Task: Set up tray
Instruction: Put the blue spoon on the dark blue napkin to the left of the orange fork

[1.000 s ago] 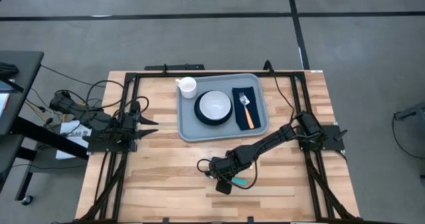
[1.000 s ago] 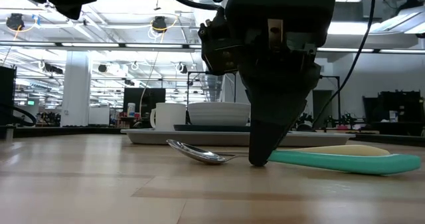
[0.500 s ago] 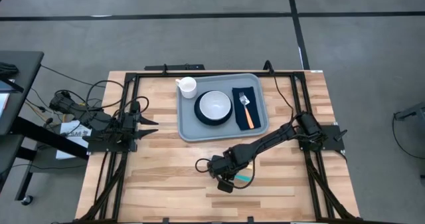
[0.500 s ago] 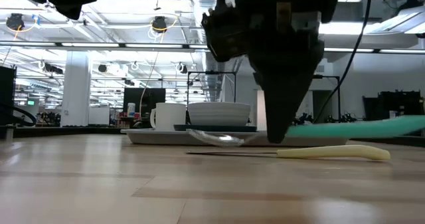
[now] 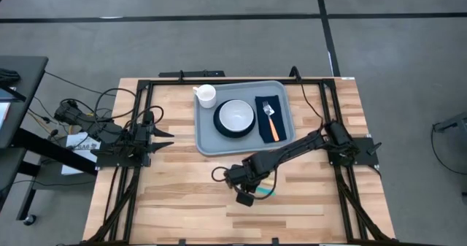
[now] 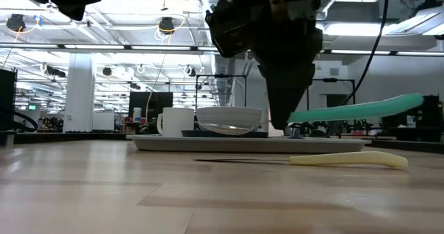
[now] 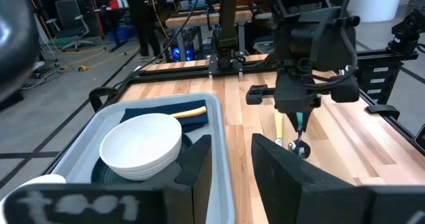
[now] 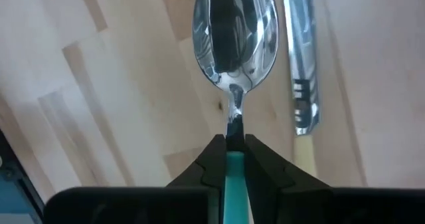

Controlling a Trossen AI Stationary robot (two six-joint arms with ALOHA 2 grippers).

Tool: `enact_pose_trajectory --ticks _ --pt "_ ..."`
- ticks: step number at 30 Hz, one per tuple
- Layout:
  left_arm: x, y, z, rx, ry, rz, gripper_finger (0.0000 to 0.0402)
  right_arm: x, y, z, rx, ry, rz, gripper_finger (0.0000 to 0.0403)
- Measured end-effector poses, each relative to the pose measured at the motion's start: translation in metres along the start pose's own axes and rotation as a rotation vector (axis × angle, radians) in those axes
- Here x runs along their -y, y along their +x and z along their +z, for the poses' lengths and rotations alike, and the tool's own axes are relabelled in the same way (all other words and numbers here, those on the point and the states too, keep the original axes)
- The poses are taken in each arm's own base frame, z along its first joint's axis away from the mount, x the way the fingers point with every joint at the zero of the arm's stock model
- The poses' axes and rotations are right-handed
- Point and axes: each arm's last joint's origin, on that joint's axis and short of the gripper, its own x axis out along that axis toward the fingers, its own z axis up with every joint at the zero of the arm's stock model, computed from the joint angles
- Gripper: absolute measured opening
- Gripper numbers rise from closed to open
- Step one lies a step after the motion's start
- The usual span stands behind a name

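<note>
A large flat grey-blue tray (image 5: 244,140) with a raised rim lies at the far centre of the pale wooden table (image 5: 175,195). Nearer the front edge, just beyond the tray's long near side, the right gripper (image 5: 244,190) pinches a steel spoon with a teal handle (image 6: 354,110) above the wood. A cream-handled knife (image 6: 347,160) lies below. The left gripper (image 5: 165,134) waits part open at the left. An open workshop lies beyond.

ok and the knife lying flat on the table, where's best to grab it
Take the knife by its cream handle, the thicker end, not the thin blade. It lies flat on the table, so come straight down with the jaws across the handle's width. The right gripper holds the spoon and would need freeing first.
</note>
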Motion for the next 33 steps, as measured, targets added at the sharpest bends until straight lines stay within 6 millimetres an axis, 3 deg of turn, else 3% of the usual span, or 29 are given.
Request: enact_pose_trajectory --ticks 8,13,25,33 --pt "0.0 0.0 0.0 0.0 0.0 0.0 0.0096 0.016 -0.003 0.006 -0.055 0.026 0.012 0.002" --pt "0.0 0.0 0.0 0.0 0.0 0.0 0.0096 0.026 -0.02 0.006 -0.06 0.041 -0.005 0.0025" --pt "0.0 0.0 0.0 0.001 0.0 0.0 0.0096 0.055 -0.123 -0.019 0.106 0.154 -0.093 0.0025" --pt "0.0 0.0 0.0 0.003 -0.002 0.0 0.0096 0.111 -0.196 -0.039 0.278 0.448 -0.122 0.002"
